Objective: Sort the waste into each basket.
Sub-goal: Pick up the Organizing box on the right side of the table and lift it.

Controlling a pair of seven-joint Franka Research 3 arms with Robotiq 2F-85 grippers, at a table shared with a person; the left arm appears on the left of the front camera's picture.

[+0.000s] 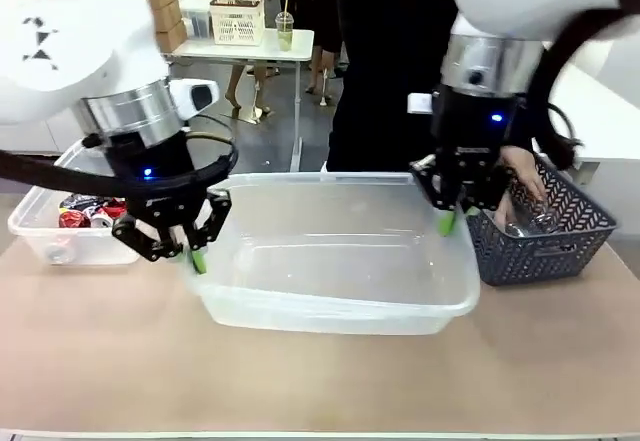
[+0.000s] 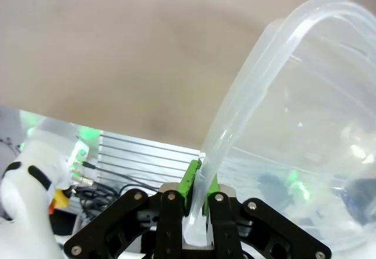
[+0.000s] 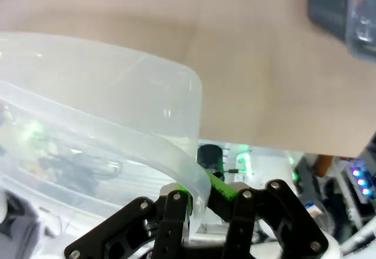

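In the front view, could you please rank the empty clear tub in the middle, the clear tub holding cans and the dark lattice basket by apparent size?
1. Empty clear tub, clearly largest.
2 and 3. Lattice basket and tub holding cans look similar; the left arm hides part of that tub, so unranked.

No text, label, brand, number or sign can be read in any of the views. The cans (image 1: 88, 211) in the left tub (image 1: 40, 229) show red, black and white print, but it is too small and blurred to make out. A dark mark on the left arm's white shell (image 1: 38, 41) is a shape only, not legible lettering.
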